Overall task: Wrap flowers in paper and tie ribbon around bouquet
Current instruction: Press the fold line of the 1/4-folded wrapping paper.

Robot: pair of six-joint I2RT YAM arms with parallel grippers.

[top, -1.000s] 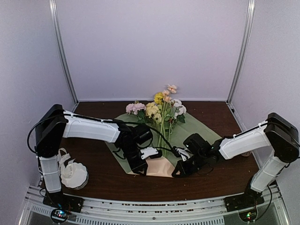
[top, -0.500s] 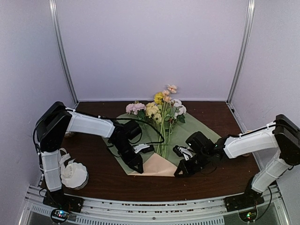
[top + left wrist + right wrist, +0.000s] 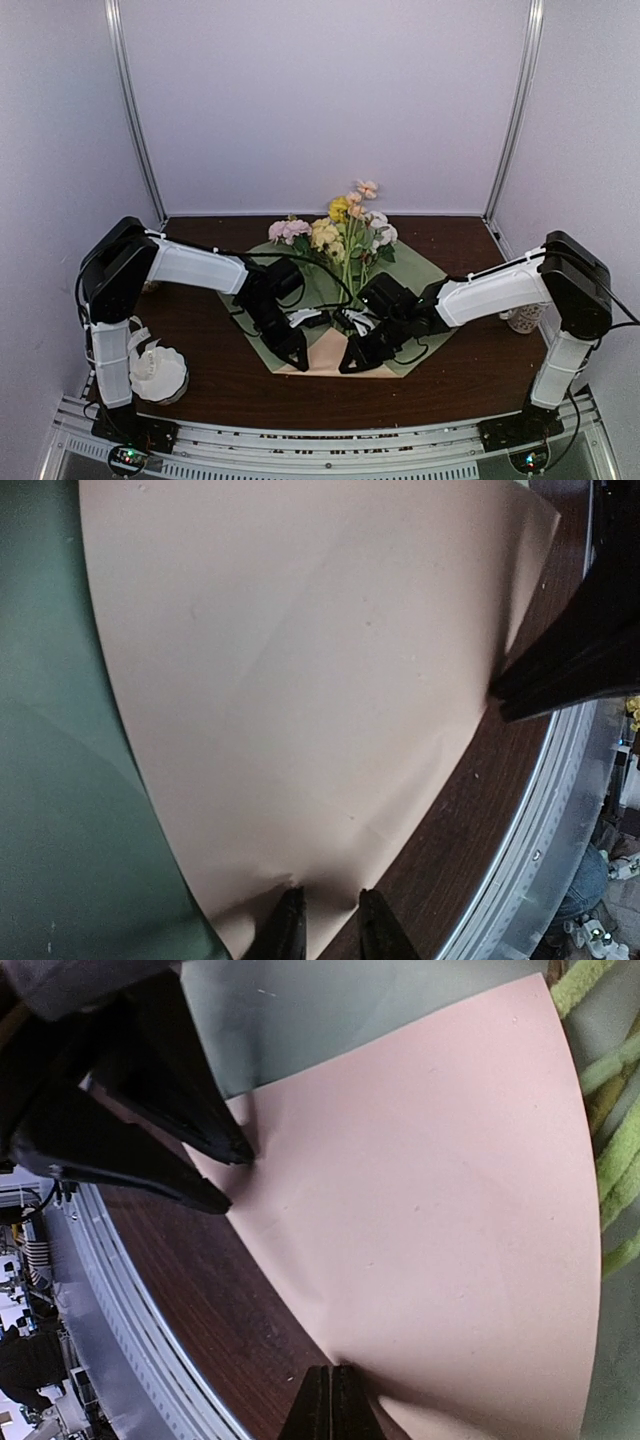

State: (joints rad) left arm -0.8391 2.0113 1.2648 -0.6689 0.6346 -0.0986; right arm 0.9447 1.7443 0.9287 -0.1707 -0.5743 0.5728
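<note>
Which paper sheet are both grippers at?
The sage green sheet, its near corner folded up to show the peach-pink underside; left gripper and right gripper both sit at its near edge.

No text, label, brand, number or sign can be read in any view. The paper (image 3: pixel 300 680) fills both wrist views close up and shows only plain peach and green faces. The small lit boards (image 3: pixel 127 459) at the bottom of the top view are too small to read.
</note>
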